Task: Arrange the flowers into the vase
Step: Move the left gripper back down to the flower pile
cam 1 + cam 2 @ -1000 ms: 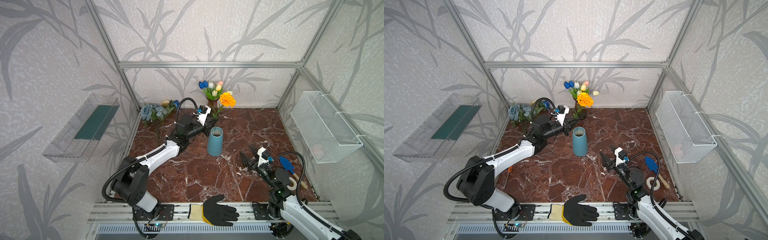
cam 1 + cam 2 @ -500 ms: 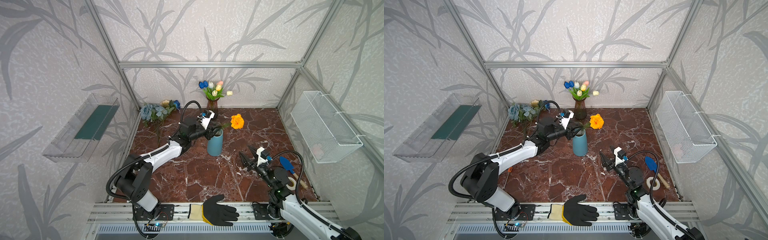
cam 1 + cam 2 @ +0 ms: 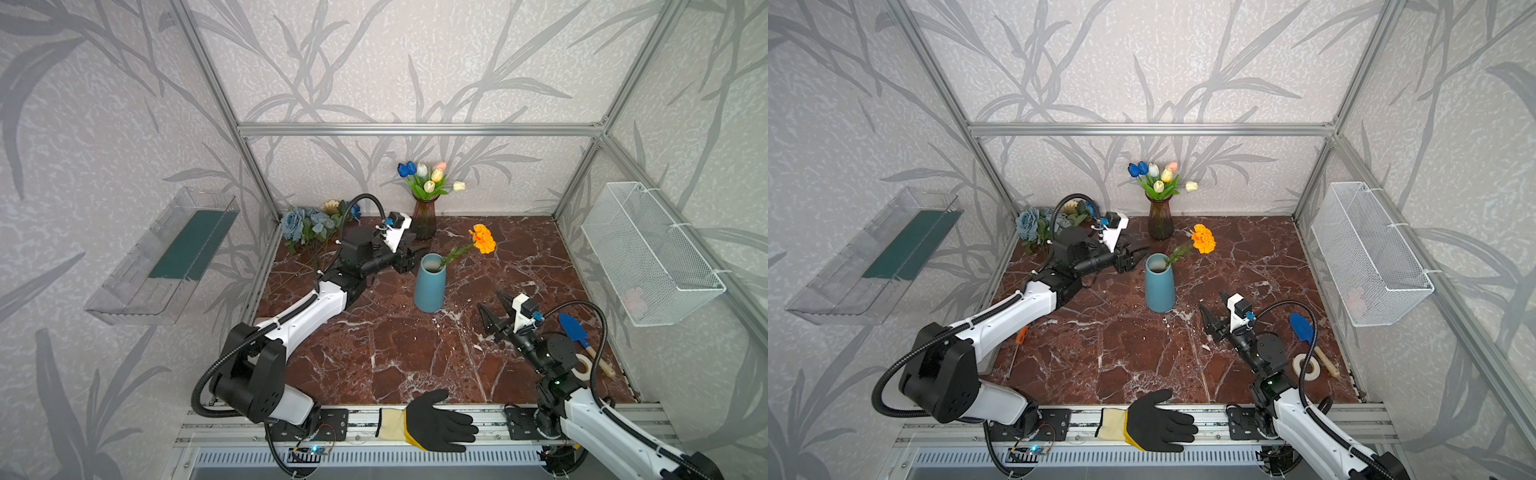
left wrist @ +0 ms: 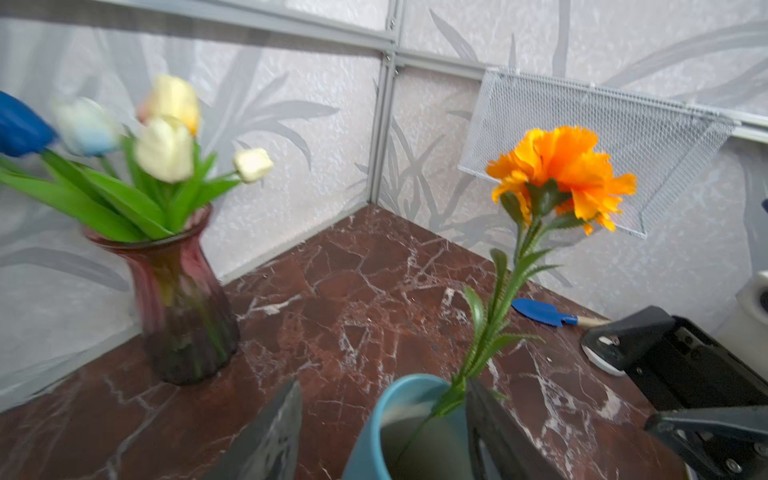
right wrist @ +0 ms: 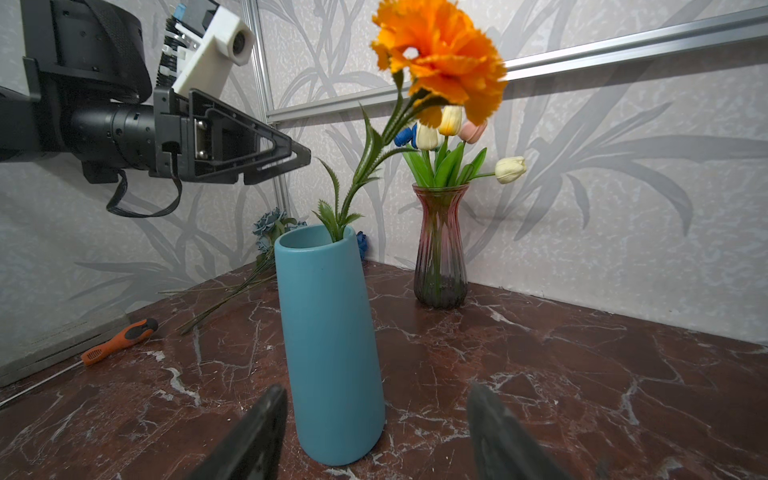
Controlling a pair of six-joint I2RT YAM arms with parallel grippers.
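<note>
A blue vase [image 3: 430,286] [image 3: 1159,286] [image 5: 332,345] stands mid-table. An orange marigold [image 3: 483,239] [image 3: 1203,238] [image 4: 561,166] [image 5: 440,54] stands in it, its stem leaning over the right rim. My left gripper [image 3: 415,255] [image 3: 1136,255] [image 4: 382,399] hangs open just left of the vase mouth, and the stem passes close by one finger [image 4: 473,390]. To the right of the vase, my right gripper [image 3: 494,309] [image 3: 1214,309] [image 5: 376,399] is open and empty, facing its base. Dusty-blue roses [image 3: 305,222] [image 3: 1030,222] lie at the back left corner.
Tulips [image 3: 428,178] fill a purple glass vase [image 3: 424,220] [image 4: 183,299] at the back wall. An orange screwdriver [image 3: 1020,334] [image 5: 120,338] lies left. A blue trowel [image 3: 575,330] and tape roll [image 3: 582,365] lie right. A black glove [image 3: 440,422] rests on the front rail.
The left gripper carried the marigold down into the blue vase, opened and let it go. The flower now leans to the right. The right arm has not moved.
</note>
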